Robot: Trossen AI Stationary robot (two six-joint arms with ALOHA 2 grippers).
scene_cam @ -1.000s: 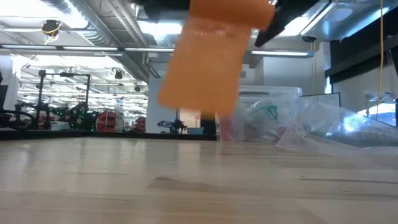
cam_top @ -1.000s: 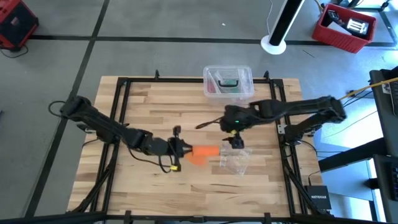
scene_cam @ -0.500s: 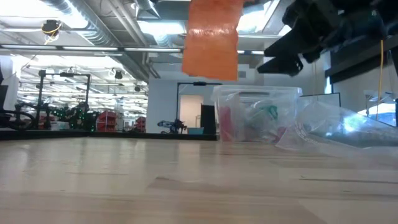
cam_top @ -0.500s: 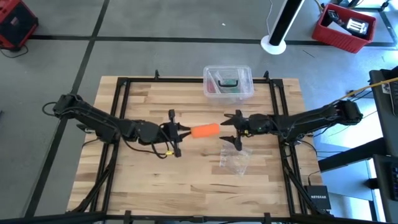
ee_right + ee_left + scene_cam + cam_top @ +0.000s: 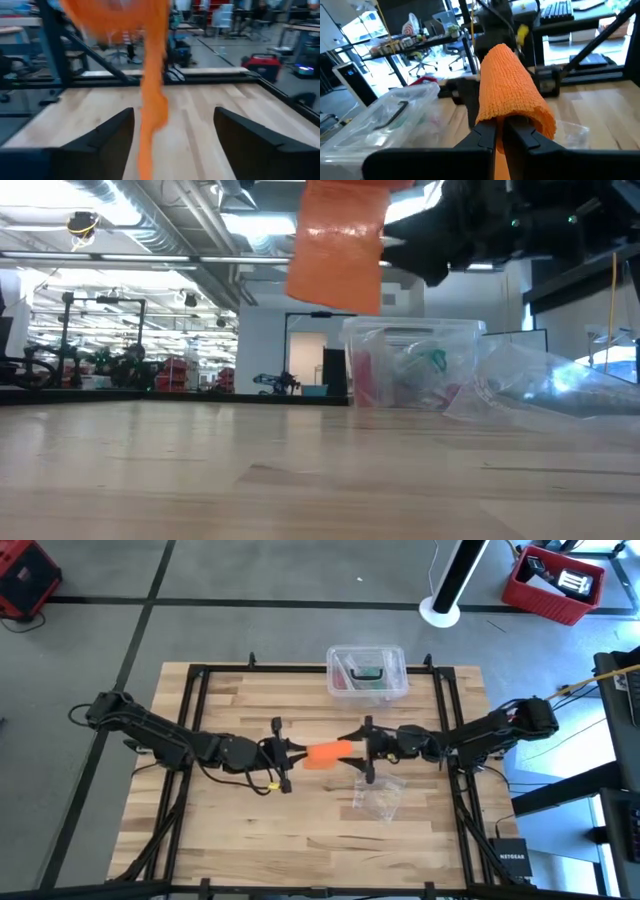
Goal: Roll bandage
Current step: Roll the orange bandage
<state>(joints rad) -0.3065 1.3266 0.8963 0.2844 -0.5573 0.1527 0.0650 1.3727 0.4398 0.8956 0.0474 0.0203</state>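
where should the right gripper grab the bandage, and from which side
Grip the loose hanging end of the bandage, coming in level from the right. The left gripper already pinches its other end, and the right gripper stands open facing it, with the strip dangling between its fingers.

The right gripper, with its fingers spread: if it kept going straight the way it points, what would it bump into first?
Most likely the bandage, hanging right between the right gripper fingers in its wrist view. The left gripper holds the bandage just beyond it. Exact depth is hard to judge.
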